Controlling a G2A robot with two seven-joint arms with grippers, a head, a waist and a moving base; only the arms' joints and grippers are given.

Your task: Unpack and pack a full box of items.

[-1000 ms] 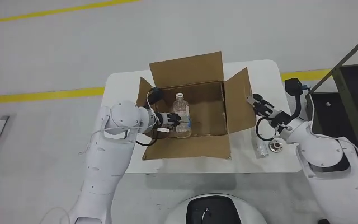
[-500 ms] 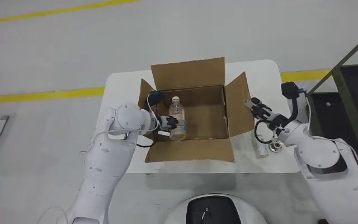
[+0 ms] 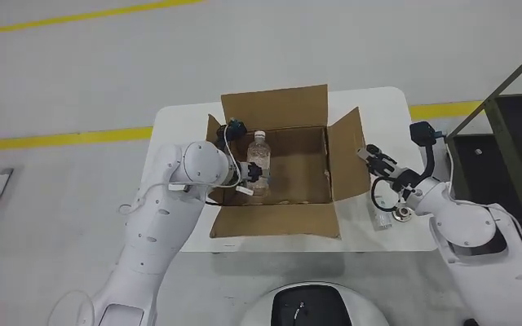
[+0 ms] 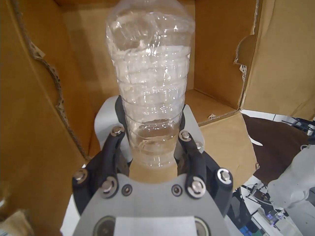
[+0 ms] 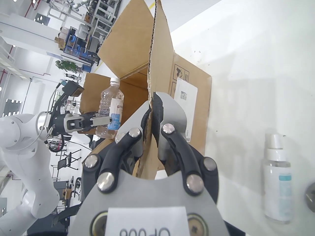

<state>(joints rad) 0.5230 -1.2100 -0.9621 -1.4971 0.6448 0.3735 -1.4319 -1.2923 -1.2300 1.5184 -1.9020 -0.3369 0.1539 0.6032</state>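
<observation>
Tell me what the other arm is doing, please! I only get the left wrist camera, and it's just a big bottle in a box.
Observer: The right gripper is shut on the right flap of the box, pinching its edge.
Operator: Is the top closed? That part's cut off for me.
Observer: Yes, the bottle has a white cap on it.
Operator: Is anything outside?
Observer: A small spray bottle lies on the table beside the box, on the right gripper's side.
</observation>
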